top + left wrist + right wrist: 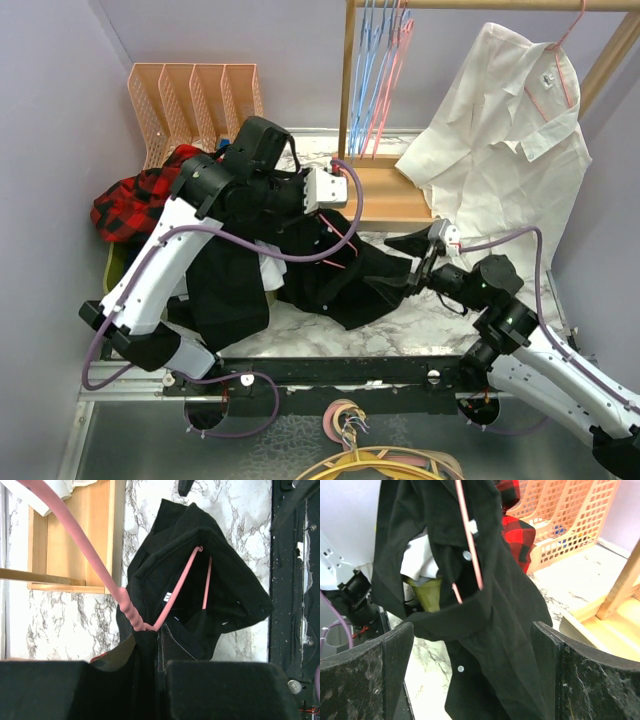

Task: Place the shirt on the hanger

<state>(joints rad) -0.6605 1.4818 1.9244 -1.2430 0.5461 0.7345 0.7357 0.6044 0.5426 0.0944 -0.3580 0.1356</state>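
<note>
The black shirt (330, 275) hangs from my left gripper (335, 190) and drapes down onto the marble table. The pink-red wire hanger (185, 582) runs inside the shirt's collar opening, and its twisted neck comes out at my left fingers. My left gripper (150, 665) is shut on the hanger's neck, with black collar cloth pinched in too. My right gripper (412, 262) is open at the shirt's right edge. In the right wrist view the shirt (505, 610) hangs between the spread fingers (395, 655), untouched. The hanger wire (469, 545) and pale buttons show there.
A wooden clothes rack base (390, 195) stands behind the shirt, with blue hangers (375, 70) and a white shirt (510, 140) on its rail. An orange file rack (195, 95), a red-and-black plaid garment (135, 195) and a green bin (118, 262) are at the left.
</note>
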